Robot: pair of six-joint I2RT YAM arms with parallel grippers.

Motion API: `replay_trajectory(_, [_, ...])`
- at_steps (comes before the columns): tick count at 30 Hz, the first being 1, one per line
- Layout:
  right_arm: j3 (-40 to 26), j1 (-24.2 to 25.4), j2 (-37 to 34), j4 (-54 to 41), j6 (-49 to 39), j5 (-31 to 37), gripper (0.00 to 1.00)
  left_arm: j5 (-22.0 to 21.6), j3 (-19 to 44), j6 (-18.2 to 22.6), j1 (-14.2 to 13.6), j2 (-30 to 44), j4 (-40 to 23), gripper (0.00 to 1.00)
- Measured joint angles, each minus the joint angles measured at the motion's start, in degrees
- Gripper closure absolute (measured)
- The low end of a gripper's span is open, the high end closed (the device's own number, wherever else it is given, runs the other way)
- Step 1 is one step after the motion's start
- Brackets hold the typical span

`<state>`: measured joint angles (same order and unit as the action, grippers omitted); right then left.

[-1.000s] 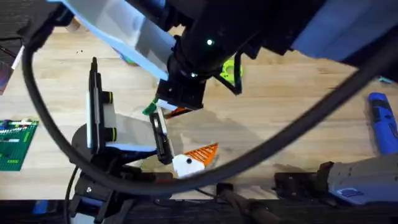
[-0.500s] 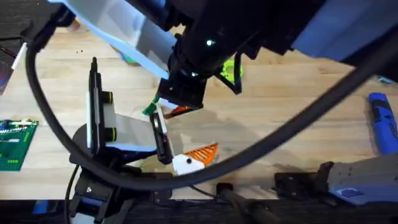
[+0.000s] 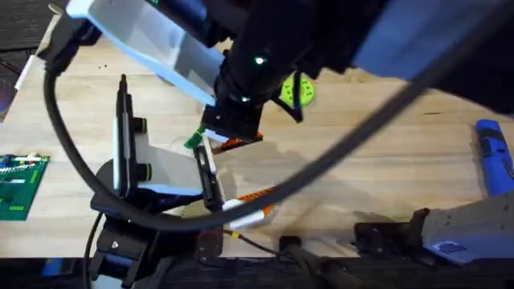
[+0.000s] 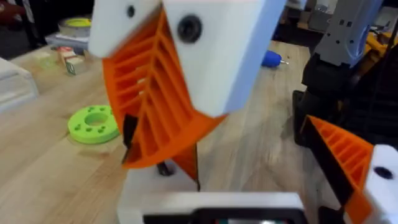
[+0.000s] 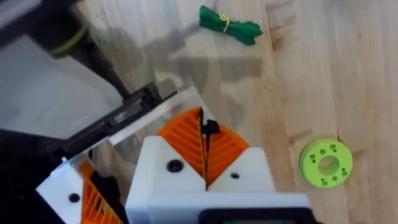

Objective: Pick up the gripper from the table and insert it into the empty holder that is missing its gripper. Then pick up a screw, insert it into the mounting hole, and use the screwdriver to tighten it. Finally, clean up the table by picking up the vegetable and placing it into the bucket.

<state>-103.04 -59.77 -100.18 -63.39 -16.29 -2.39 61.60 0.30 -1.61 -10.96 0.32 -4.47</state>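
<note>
Holder comes nearest: it reads as the plain white block at the lower edge of the left wrist view, one finger of the left tool. The other finger, with its orange tip, stands well apart at the lower right, so this tool is wide. A sliver of orange sits just above the white block, but I cannot tell whether that is the gripper already seated or part of the pads above it.

Right over the block hangs the right tool, its orange pads pressed together on a small dark piece — most likely the screw. By my reading the work is at the second step: the screw is picked up and held at the mount, not yet shown in its hole.

Farther out, the vegetable lies on the bare worktop at the top of the right wrist view, touched by nothing. A flat green disc rests upper centre in the overhead view. The screwdriver lies at the right edge of that view, apart from both arms — so tightening is not begun, and carrying the vegetable to the bucket is also left to do.
</note>
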Motion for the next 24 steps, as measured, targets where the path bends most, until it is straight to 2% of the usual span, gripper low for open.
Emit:
replay_trajectory(5, [-0.1, 0.0, -1.1, 0.3, 0.0, -0.2, 0.995, 0.2, 0.0, -1.3, 0.0, 0.1, -0.7, 0.007])
replay_trajectory(24, [-0.3, 0.0, -1.1, -1.4, 1.3, -0.3, 0.995, 1.0, 0.0, -1.5, 0.0, 0.1, -0.9, 0.008])
